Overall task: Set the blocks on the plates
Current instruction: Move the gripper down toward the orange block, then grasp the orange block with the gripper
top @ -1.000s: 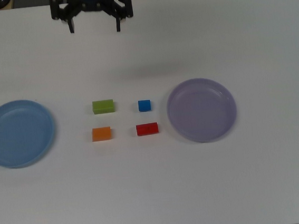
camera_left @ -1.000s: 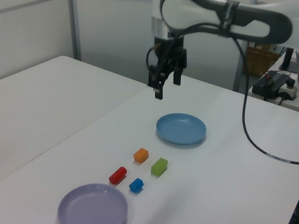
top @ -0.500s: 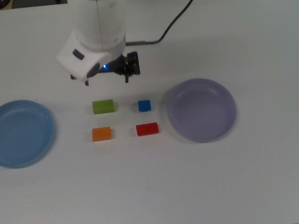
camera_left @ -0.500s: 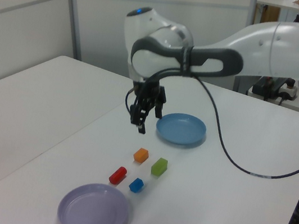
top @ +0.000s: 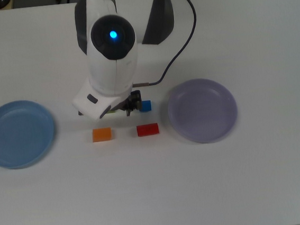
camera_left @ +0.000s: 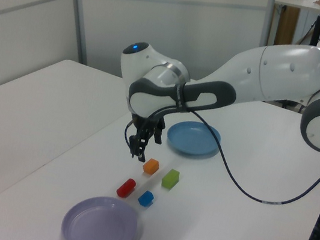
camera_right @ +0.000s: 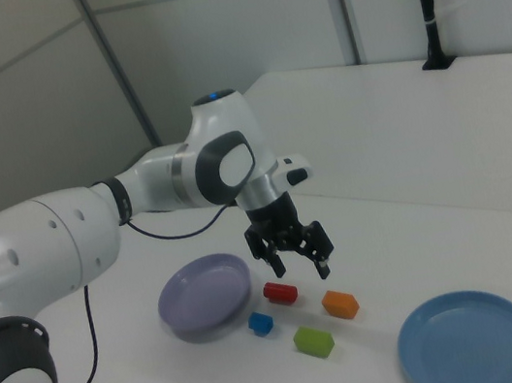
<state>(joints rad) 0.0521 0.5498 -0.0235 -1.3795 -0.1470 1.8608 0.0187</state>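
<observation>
Top view: a round, shallow light blue plastic plate (top: pixel 17 134) with a raised rim sits at the top view's left edge of the white bench (top: pixel 158 197), and its bowl holds nothing. A matching pale lavender plastic plate (top: pixel 202 110) lies toward the top view's right, likewise carrying no block. Between the two plates, directly on the bench, are the small solid-coloured blocks: an orange rectangular block (top: pixel 101 134), a red rectangular block (top: pixel 147 129) just to the top view's right of it, and behind the red one a smaller, squarer blue block (top: pixel 146 106). The green rectangular block (top: pixel 111 112) shows in this view only as a thin sliver under the white arm's wrist (the right view shows it whole (camera_right: pixel 314 341), lying nearest that camera, and the left view shows it beside the orange one (camera_left: pixel 170 178)).

The black two-finger gripper (camera_right: pixel 295 255) hangs above the cluster of blocks, its fingers (camera_right: pixel 323 262) spread apart and grasping nothing, as the right view makes plain. In the left view the gripper (camera_left: pixel 140 147) is clear of the bench, just above and behind the orange block (camera_left: pixel 151 166), with the light blue plate (camera_left: pixel 193 138) beyond it and the lavender plate (camera_left: pixel 99 226) nearest the camera. No block touches either plate; the red block (camera_left: pixel 126 188) and the blue block (camera_left: pixel 145 199) lie closest to the lavender one.
</observation>
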